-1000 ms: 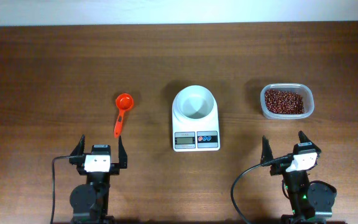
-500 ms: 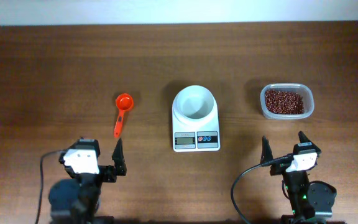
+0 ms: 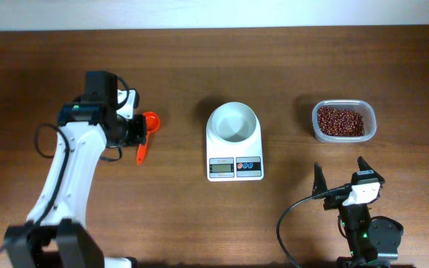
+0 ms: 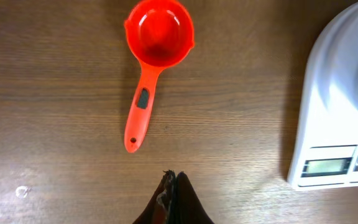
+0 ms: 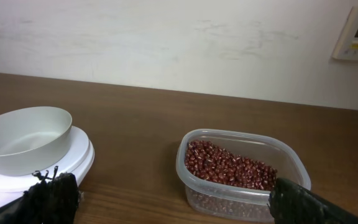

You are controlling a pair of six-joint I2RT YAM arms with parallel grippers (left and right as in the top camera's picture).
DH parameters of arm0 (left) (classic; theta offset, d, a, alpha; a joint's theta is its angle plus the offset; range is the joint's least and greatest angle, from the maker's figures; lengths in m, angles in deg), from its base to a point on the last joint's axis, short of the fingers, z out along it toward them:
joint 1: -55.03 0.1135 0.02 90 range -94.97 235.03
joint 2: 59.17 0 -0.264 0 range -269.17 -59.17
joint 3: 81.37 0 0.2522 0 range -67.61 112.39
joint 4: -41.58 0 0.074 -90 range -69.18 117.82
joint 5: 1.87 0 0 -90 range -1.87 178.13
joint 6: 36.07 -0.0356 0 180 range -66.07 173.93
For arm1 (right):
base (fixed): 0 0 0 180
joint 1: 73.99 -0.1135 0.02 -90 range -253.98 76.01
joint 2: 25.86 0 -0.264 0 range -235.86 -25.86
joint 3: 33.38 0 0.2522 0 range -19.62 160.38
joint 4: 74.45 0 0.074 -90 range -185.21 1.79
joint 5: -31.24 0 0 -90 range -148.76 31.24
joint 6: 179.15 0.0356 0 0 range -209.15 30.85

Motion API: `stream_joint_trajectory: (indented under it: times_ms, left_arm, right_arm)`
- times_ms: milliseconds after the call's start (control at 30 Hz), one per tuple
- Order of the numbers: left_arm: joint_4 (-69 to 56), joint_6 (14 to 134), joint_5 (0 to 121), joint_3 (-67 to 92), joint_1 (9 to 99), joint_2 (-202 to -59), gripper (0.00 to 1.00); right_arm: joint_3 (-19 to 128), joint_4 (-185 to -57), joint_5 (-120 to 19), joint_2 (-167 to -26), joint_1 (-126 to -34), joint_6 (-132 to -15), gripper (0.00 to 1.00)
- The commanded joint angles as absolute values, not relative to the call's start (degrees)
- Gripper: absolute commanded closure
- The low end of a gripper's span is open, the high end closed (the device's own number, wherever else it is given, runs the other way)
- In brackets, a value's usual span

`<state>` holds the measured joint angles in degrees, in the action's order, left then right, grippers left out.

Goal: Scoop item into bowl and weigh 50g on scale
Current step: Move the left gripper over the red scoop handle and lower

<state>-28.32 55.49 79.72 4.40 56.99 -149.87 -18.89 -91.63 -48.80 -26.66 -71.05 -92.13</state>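
Beans [image 3: 340, 120] fill a clear tub [image 3: 343, 103] well to the right of the scale [image 3: 235, 168], with bare table [image 3: 289, 67] between them. On the scale's platform, behind its display, sits the white bowl [image 3: 234, 123]. Well left of the scale lies an orange scoop [image 4: 157, 37], its cup toward the far edge. The left gripper [image 4: 171, 178] is poised well above the scoop, fingers pressed together on nothing. The right gripper [image 3: 341, 170] stands spread wide and empty, to the right of the scale and nearer the front edge than the tub. Beyond the scale, open wood runs to the far edge.
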Motion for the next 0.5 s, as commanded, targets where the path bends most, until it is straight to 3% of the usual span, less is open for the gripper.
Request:
stream_joint_trajectory:
  times_ms: [0, 200, 467]
  left_arm:
    - [-28.41, 52.15, 80.58, 5.38, 57.17, -155.42, 1.0]
    - [-22.05, 52.15, 86.7, 5.36, 57.17, -164.51, 0.93]
    - [-15.27, 52.17, 92.71, 5.18, 57.19, -169.78, 0.93]
  right_arm:
    - [-19.3, -91.85, -49.11, -26.22, -71.35, -91.89, 0.01]
    - [-19.3, -91.87, -49.11, -26.22, -71.35, -91.87, 0.01]
    - [-19.3, -91.85, -49.11, -26.22, -71.35, -91.87, 0.01]
